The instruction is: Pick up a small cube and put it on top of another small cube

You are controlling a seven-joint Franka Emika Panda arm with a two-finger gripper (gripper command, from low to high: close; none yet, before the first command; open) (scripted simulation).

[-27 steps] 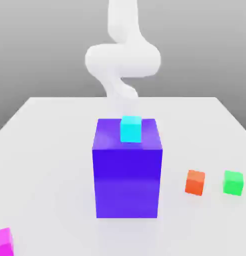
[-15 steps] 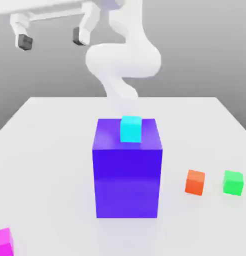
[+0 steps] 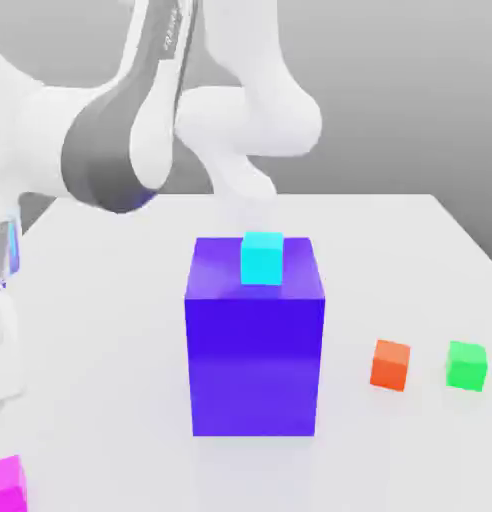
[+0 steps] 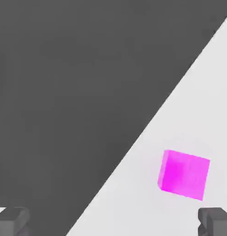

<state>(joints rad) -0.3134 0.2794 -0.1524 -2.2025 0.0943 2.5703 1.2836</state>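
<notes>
And we see the arm (image 3: 100, 130) has swung in at the exterior view's left, where half a second ago only its open tool hung high up there; now the big pale links come down past the blue-violet block (image 3: 254, 365), and the cubes and the block all sit just where they did, nothing nudged

We look at the surfaces: the block is a tall, smooth box with flat faces and a faint sheen, a soft bluish reflection falling on the pale, plain tabletop (image 3: 120, 350) in front of it, and on its top rests the small cyan cube (image 3: 262, 259), clean-edged and evenly coloured

Over at the exterior view's right we have the orange cube (image 3: 390, 365) and, near it, the green cube (image 3: 467, 367), both plain and flat-sided, apart from each other

Our magenta-pink cube (image 4: 184, 175) lies on the tabletop at the exterior view's near left corner, cut by the picture's edge, and the hand view catches it too, turned at a slant, near the tabletop's straight edge with dark grey beyond

And the arm, folks, we watch it bend at a glossy white joint with a dark grey band, the white hand part reaching downward at the far left; the tool (image 4: 115, 222) is spread wide, its two dark grey tips well apart, gripping nothing, the magenta-pink cube free of both
</notes>
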